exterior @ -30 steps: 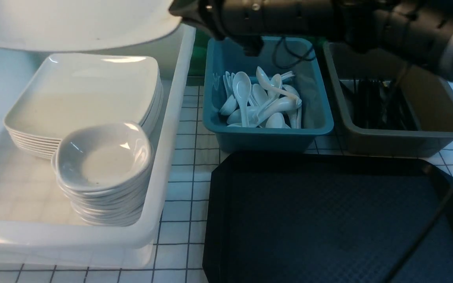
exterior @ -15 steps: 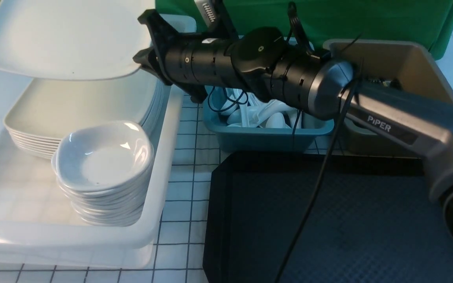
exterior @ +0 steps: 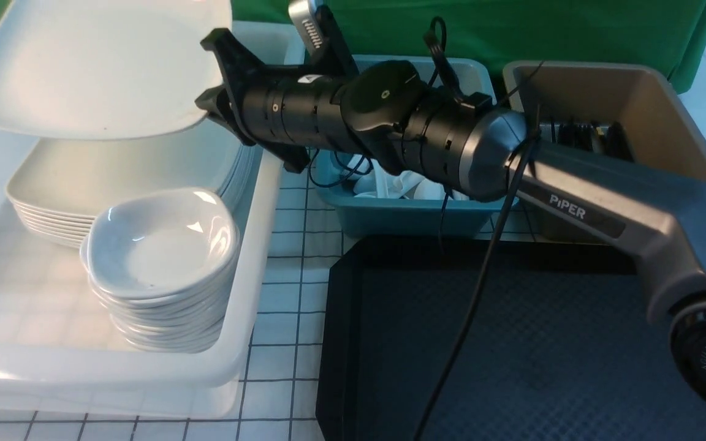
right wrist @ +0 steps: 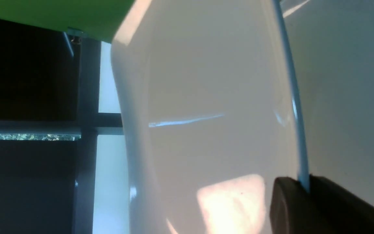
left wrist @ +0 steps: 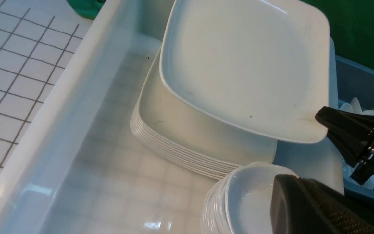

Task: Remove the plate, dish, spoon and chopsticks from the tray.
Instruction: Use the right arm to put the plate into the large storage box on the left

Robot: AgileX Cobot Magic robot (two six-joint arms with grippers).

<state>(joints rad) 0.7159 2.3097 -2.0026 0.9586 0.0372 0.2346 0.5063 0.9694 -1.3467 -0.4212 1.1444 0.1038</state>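
Plate (exterior: 83, 73) edge clamped in right hand (exterior: 209, 76), tilted above plate stack (exterior: 114, 165); left hand (left wrist: 291, 195) closed.

The right arm (exterior: 390, 122) hides most spoons (exterior: 383, 185) in the teal bin (exterior: 402, 219); the plate (exterior: 83, 67) is cropped above.

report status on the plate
Right gripper shut on plate rim. Left gripper shut. Plate held above plate stack in white tub. Nothing in the way below.

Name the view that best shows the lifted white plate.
Left wrist view: the large glossy white square plate shows nearly whole. Front view: cropped by the frame. Right wrist view: only a close patch, its rim in the right gripper.
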